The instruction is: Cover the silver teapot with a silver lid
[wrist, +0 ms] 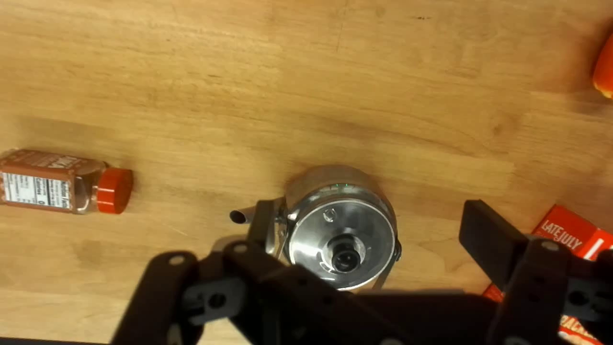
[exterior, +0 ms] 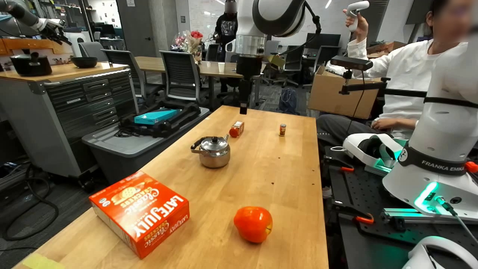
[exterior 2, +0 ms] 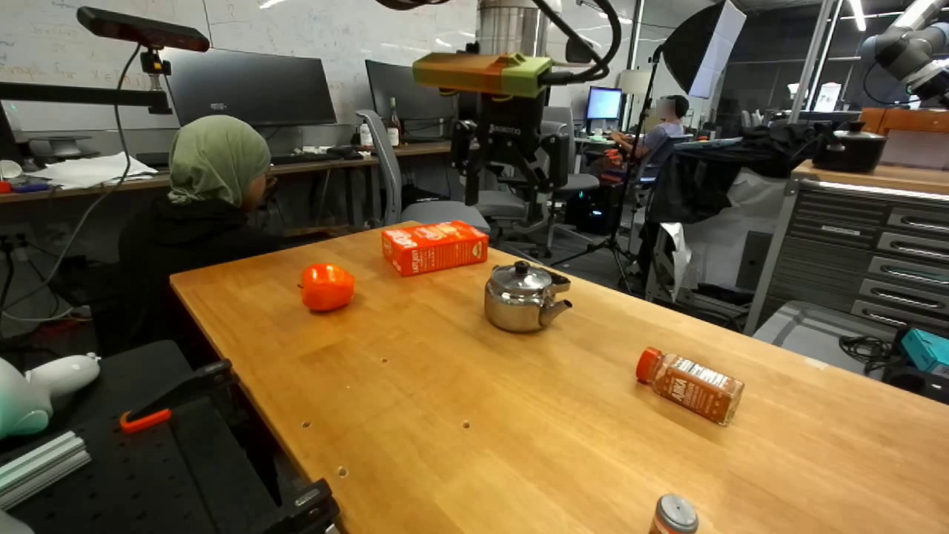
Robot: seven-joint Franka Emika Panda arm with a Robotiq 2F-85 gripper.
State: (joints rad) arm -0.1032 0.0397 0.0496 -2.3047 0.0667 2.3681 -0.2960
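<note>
The silver teapot stands upright on the wooden table, with its spout pointing away in that exterior view. It also shows in an exterior view and in the wrist view. The silver lid with its black knob sits on the teapot's mouth; the lid also shows in both exterior views. The dark handle is folded down to one side. My gripper is open and empty, high above the table; it also shows in both exterior views. In the wrist view the lid lies between the fingers, nearer the left one.
A spice bottle with a red cap lies on its side near the spout. A small spice jar stands near the table edge. An orange-red cracker box and an orange-red pepper-like object are on the table's other side.
</note>
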